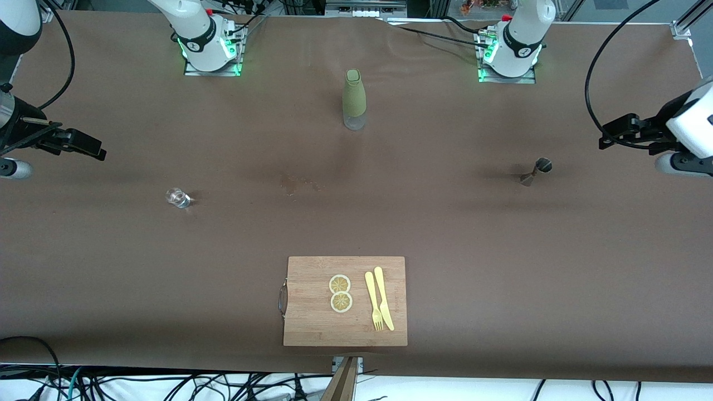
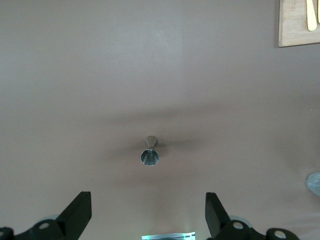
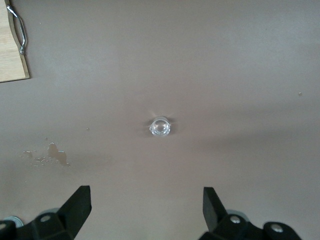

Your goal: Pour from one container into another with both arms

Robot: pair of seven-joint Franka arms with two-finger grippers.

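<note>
From up at the right arm's wrist, the right end effector [image 3: 142, 212] hangs with its two black fingers [image 3: 77, 205] spread wide over the brown tabletop [image 3: 225, 65]. A small clear glass [image 3: 160, 126] stands between them, with a wet stain [image 3: 50, 155] and a wooden board's handled corner [image 3: 12, 50] nearby.

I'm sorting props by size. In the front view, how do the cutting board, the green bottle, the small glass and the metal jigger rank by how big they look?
Largest to smallest:
1. cutting board
2. green bottle
3. metal jigger and small glass: they look about alike, so no ranking between them.
</note>
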